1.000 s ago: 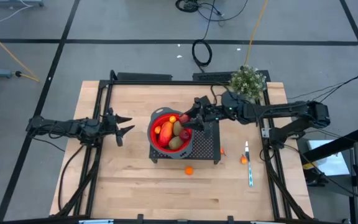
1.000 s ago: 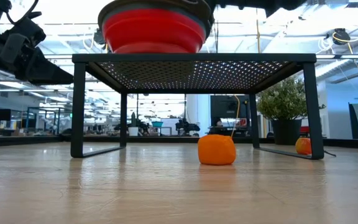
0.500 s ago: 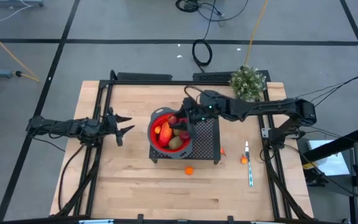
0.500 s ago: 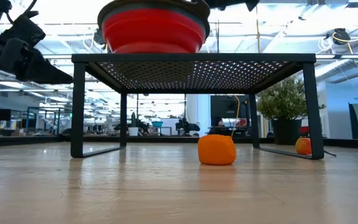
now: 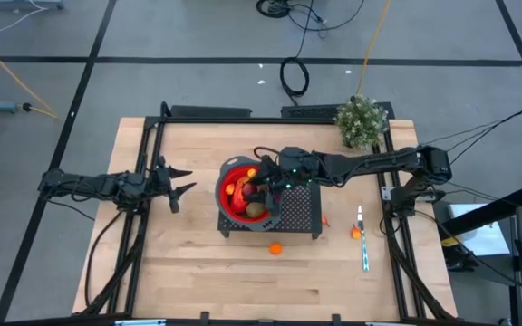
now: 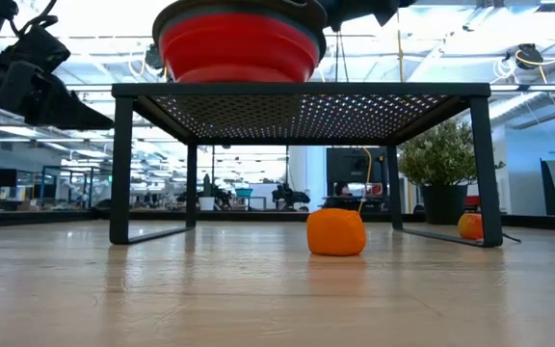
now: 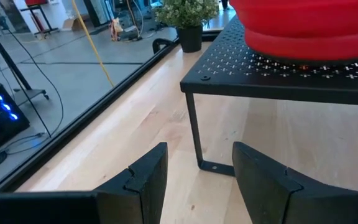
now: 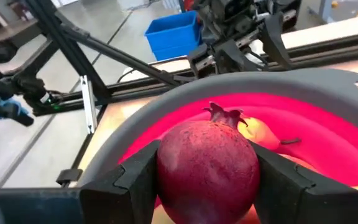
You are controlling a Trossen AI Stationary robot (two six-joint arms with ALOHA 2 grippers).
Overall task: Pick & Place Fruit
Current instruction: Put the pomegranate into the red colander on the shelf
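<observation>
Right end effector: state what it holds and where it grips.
The right end effector holds a dark red fruit, fingers on its opposite sides, above the red bowl.

Two dark, slim, multi-jointed arms are showing at a wood table; thin black cables are trailing off the right arm w/ loops near its wrist. Left gripper (image 7: pixel 194 177) is showing two matte black, blocky, angular fingers (image 7: pixel 146 177); right gripper (image 8: pixel 207 177) fingers look alike.

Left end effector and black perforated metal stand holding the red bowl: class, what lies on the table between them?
Nothing: the high view shows only bare wooden table between the left end effector and the black perforated metal stand under the red bowl.
</observation>
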